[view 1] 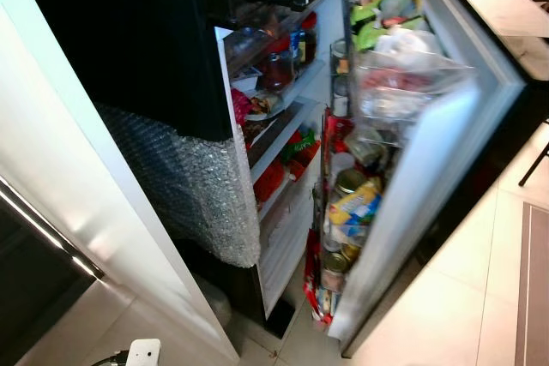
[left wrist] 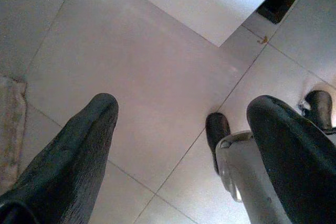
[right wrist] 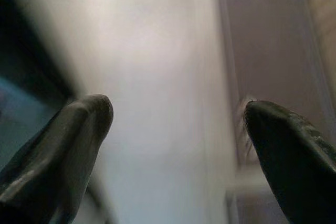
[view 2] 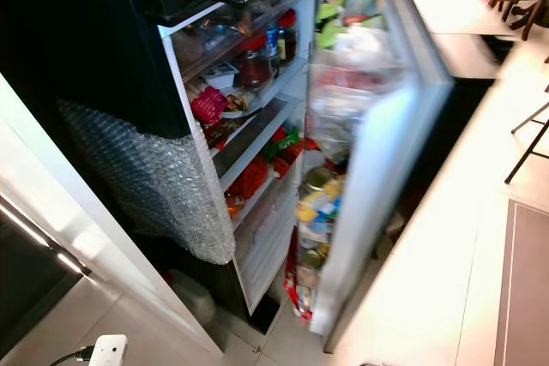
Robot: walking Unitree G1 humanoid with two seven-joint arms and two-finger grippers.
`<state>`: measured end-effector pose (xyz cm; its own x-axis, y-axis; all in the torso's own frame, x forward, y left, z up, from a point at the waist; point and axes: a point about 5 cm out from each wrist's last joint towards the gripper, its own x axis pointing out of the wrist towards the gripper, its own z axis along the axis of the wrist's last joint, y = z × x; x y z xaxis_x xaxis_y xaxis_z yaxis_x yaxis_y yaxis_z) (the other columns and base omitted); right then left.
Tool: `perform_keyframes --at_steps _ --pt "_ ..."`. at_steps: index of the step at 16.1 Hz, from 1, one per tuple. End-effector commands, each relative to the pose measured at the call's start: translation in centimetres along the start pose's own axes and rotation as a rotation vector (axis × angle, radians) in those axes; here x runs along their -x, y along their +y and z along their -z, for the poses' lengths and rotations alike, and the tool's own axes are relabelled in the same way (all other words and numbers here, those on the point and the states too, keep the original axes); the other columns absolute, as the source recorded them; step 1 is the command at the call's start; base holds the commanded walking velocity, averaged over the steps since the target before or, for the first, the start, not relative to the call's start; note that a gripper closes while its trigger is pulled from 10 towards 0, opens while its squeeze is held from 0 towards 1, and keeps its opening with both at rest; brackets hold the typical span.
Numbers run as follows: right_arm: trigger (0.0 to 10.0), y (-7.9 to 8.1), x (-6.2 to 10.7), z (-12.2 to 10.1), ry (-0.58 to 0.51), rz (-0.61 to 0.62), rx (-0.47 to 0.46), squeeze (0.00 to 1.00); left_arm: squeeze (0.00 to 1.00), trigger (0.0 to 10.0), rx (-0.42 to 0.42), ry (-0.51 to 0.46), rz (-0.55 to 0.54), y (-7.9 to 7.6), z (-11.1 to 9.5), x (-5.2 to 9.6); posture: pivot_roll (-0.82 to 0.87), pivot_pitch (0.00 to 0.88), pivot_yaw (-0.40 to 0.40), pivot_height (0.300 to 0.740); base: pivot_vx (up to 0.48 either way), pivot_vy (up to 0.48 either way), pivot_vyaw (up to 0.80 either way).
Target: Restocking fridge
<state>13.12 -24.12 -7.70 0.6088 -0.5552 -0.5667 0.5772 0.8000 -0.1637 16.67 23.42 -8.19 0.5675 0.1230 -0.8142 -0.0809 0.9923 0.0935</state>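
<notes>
Fridge [view 1: 283, 237] is sitting centre frame, door [view 1: 429, 177] standing open to the right. Shelves are holding a red-lidded jar [view 1: 276, 72] up top and red packets [view 1: 273, 179] lower down. Door racks are carrying cans [view 1: 348, 183], a yellow packet [view 1: 356, 205] and bags [view 1: 403, 49]. Bubble wrap [view 1: 193, 182] is covering the fridge's side, centre left. Left hand [left wrist: 181, 124] is hanging over the tiled floor [left wrist: 121, 72], fingers apart, gripping nothing. Right hand [right wrist: 178, 124] is also spread, empty, view blurring.
</notes>
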Motion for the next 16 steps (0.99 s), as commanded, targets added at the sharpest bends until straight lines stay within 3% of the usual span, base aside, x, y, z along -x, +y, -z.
perform_keyframes --at_steps 1,2,5,11,13,16 --pt "10.0 -3.1 -3.0 -7.0 -0.252 0.074 -0.059 0.00 0.00 10.0 -0.021 0.025 -0.010 0.5 0.6 0.1 -0.11 0.049 0.056 0.740 0.000 0.000 0.00" --pt "10.0 -3.6 -4.0 -11.1 -0.372 0.082 -0.059 0.00 0.00 10.0 -0.025 0.025 -0.009 0.5 0.5 0.1 -0.11 0.057 0.058 0.740 0.000 0.000 0.00" --pt "10.0 -2.2 -4.1 -13.4 -0.445 0.013 -0.058 0.00 0.00 10.0 -0.032 0.026 -0.009 0.6 0.4 0.1 -0.11 0.066 0.060 0.740 0.000 0.000 0.00" --pt "10.0 1.6 -2.7 -19.4 -0.641 -0.291 0.024 0.00 0.00 10.0 -0.040 0.024 -0.013 0.6 0.3 0.1 -0.11 0.070 0.064 0.740 0.000 0.000 0.00" --pt "10.0 4.0 -1.7 -22.0 -0.694 -0.454 0.040 0.00 0.00 10.0 -0.042 0.022 -0.012 0.6 0.2 0.1 -0.11 0.069 0.065 0.740 0.000 0.000 0.00" --pt "10.0 7.6 0.8 -23.9 -0.737 -0.681 0.120 0.00 0.00 10.0 -0.043 0.020 -0.012 0.6 0.2 0.1 -0.11 0.069 0.064 0.740 0.000 0.000 0.00"
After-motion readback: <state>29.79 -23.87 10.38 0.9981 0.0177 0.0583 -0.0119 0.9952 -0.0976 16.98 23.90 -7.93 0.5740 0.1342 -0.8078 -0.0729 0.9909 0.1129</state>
